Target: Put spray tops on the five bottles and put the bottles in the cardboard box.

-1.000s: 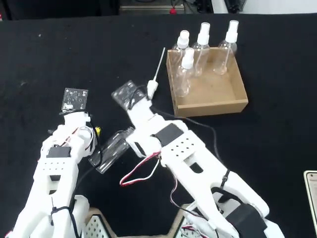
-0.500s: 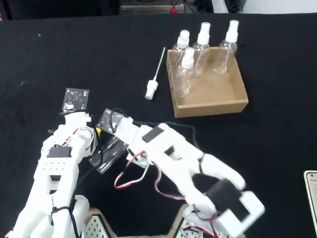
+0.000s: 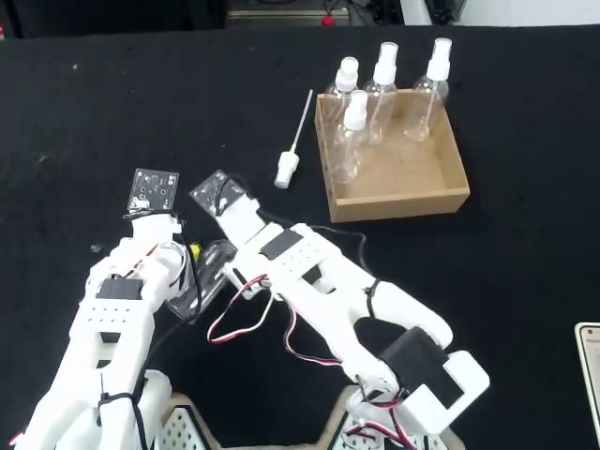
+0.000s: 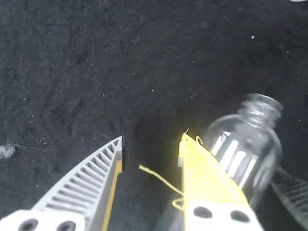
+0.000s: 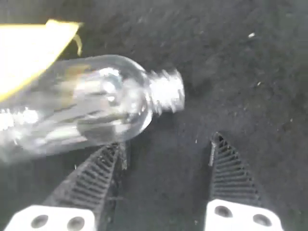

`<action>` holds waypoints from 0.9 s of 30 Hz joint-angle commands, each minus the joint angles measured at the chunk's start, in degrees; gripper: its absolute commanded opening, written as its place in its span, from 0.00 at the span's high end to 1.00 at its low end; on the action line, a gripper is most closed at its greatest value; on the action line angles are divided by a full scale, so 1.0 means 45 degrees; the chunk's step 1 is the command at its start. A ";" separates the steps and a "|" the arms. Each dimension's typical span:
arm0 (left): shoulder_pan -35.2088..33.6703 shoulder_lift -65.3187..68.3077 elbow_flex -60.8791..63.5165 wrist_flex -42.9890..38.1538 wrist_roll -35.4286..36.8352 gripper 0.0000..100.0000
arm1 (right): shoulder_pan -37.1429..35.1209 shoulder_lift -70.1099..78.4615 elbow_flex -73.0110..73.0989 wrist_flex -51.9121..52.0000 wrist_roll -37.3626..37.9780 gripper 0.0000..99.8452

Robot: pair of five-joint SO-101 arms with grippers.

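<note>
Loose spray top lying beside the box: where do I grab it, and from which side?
Grip the spray top by its chunky white head, straight down from above, closing across its width. It lies flat, and its thin tube, pointing away from the arms, looks too slim to pinch.

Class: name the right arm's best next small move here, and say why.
Probably slide the open right tool sideways around the uncapped bottle and close: the bottle lies beside its gap, not in it, and the spray top lies loose.
</note>
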 commanded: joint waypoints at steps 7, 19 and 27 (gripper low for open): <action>0.0264 -0.0020 -0.0147 -0.0195 0.0098 0.81 | 0.0567 -0.0674 -0.0010 -0.1778 -0.2012 0.77; 0.0107 -0.0156 -0.0205 -0.0176 0.0098 0.81 | 0.0508 -0.2510 0.0010 -0.0215 -0.2110 0.76; -0.1963 -0.0176 -0.0733 -0.0234 0.1973 0.81 | -0.0977 -0.4171 0.1924 -0.1661 -0.2129 0.76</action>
